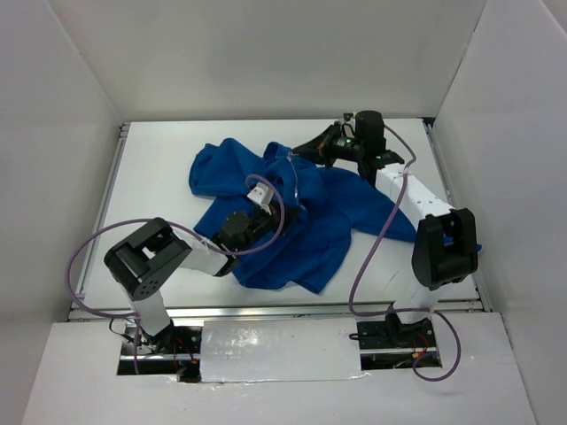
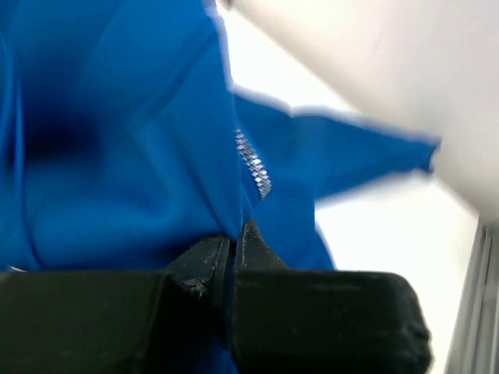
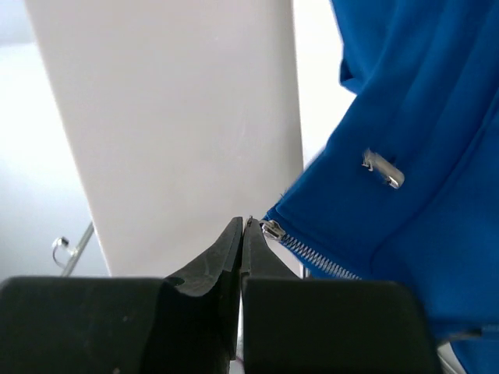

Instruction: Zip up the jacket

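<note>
Bright blue fleece jacket (image 1: 306, 235) lies crumpled mid-table. Left gripper (image 2: 236, 234) is clenched on fabric just below the silver-toothed zipper (image 2: 253, 164), likely to anchor it. Right gripper (image 3: 243, 226) is clenched, its tips touching the zipper's far end. Whether it grasps the end is unclear; it is probably there to tension the track.

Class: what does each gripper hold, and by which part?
Left gripper pinches the jacket at its front edge, near the zipper teeth. Right gripper is shut beside the zipper's end; a hold cannot be told.

Bright blue jacket (image 1: 310, 239), silver zipper teeth (image 2: 253, 165), black left tool (image 2: 235, 234), black right tool (image 3: 243, 226), white table (image 1: 159, 177)
</note>
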### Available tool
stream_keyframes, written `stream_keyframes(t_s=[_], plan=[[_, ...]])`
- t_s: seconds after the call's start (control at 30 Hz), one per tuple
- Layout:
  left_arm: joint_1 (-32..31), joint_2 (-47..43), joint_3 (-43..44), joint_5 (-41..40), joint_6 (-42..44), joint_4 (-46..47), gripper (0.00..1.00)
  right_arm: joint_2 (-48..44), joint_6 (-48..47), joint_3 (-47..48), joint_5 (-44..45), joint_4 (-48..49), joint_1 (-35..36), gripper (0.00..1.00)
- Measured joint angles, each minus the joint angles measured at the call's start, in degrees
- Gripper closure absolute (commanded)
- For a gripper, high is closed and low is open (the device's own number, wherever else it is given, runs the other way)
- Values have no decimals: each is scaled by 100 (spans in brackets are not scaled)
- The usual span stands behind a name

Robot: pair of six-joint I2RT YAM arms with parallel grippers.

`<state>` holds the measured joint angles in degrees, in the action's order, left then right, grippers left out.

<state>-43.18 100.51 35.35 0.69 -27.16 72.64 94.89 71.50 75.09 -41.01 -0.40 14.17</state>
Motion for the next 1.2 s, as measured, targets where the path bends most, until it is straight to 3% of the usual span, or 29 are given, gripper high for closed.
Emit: stream_keyframes(t_s=[0.1, 0.23, 0.4, 0.53, 0.67, 0.77, 0.8, 0.83, 0.87, 0.9, 0.93, 1.07, 1.2], plan=[[-44, -149, -254, -70, -2, -118, 100, -22, 72, 24, -151, 339, -57, 100], [-79, -649, -243, 103, 59, -890, 100, -302, 284, -758, -160, 1263, -44, 100], [-160, -876, 55, 262, 313, -1867, 100, -758, 184, -1134, 76, 1287, -48, 100], [-149, -1005, 105, -52, 293, -1867, 100, -546, -262, -251, 153, 363, -234, 100], [-17, -1156, 221, -745, 59, -1639, 100, 179, -999, 1517, 431, -1174, -369, 100], [116, -1189, 505, -1272, -293, -2046, 100, 605, -1408, 2361, 837, -1853, -369, 100], [153, -1189, 621, -1414, -369, -2284, 90, 673, -1495, 2450, 1029, -1947, -369, 100], [184, -1191, 769, -1565, -468, -2592, 59, 706, -1572, 2479, 1246, -2044, -369, 100], [203, -1191, 946, -1698, -479, -2951, 41, 726, -1602, 2479, 1456, -2120, -369, 100], [210, -1202, 1097, -1834, -503, -3399, 12, 748, -1626, 2483, 1788, -2072, -380, 100], [210, -1220, 1198, -1967, -527, -3810, 4, 769, -1655, 2516, 2105, -2004, -428, 100], [212, -1294, 1528, -2345, -601, -5237, 1, 857, -1784, 2776, 3163, -1919, -719, 100], [212, -1908, 1563, -2474, -621, -6262, 1, 1169, -1917, 3198, 3812, -1939, -837, 100]])
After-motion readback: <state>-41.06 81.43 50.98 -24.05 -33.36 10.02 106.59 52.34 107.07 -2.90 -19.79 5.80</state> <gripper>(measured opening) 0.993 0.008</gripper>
